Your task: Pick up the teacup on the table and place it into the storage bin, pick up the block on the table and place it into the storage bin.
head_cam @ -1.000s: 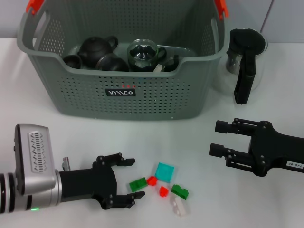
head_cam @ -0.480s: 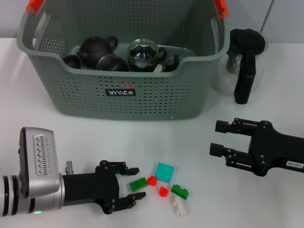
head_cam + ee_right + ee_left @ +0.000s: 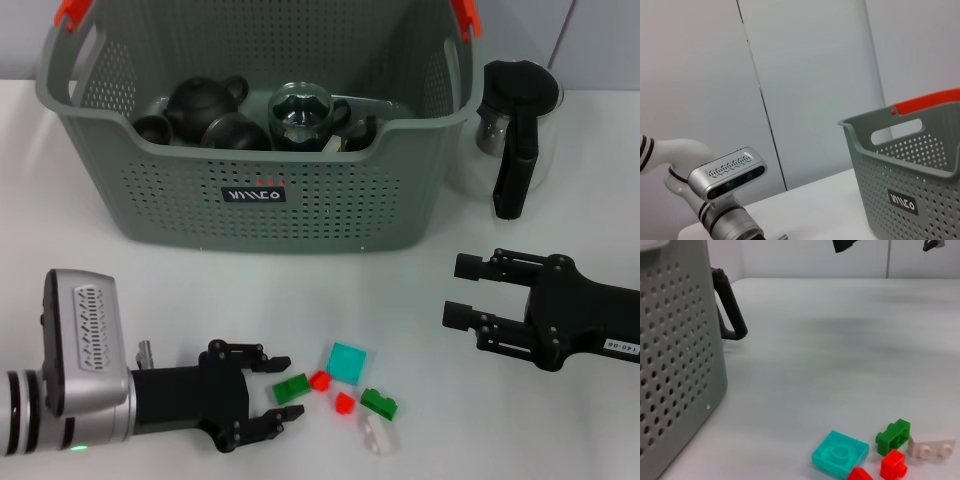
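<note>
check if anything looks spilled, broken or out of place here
Nothing stands out. The small blocks lie loosely clustered on the table, the bin stands upright holding dark teaware, and the glass pitcher is upright beside it.

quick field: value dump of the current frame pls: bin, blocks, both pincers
bin: grey-green storage bin at the table's back, teapots and cups inside
blocks: loose cluster on the table in front; teal block, green block, red, white
left pincer: open, low at the table, fingers either side of the green block
right pincer: open, hovering off to the right, holding nothing
pitcher: glass pitcher right of the bin
</note>
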Available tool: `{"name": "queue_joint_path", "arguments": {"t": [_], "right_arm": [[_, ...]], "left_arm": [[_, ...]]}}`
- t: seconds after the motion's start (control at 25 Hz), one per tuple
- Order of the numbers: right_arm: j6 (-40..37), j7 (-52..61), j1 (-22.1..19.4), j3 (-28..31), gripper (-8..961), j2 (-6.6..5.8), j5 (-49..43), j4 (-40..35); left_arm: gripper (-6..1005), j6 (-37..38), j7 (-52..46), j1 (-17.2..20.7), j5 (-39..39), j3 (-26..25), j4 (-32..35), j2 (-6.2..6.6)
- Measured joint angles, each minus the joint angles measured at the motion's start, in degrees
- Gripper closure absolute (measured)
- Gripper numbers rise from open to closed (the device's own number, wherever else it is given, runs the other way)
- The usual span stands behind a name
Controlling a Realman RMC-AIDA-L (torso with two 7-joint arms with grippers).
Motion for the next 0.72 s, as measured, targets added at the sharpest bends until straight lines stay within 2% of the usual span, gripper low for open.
{"name": "queue_joint_path", "arguments": {"t": [0.2,0.4,0.6,0.72], "right_arm": [[0.04,0.0,0.0,0.0,312,0.0,0.0,0.0],[0.06,0.0,0.0,0.0,311,0.0,0.0,0.0],[0.06,0.0,-0.04,0.0,310,0.0,0.0,0.0],[0.01,0.0,-0.07,0.0,310,0.0,0.0,0.0]], "left_arm": [[520,-0.03,-2.5,-0.24,0.15,-0.28,-0.18,0.07],[624,-0.09,-9.37,-1.77,1.63,-0.23,-0.61,0.96],[788,-0.53,-9.93,-2.16,3.45,-0.21,-1.05,0.59],[795,-0.12,-9.94,-2.13,3.62,-0.46,-1.19,0.56]]}}
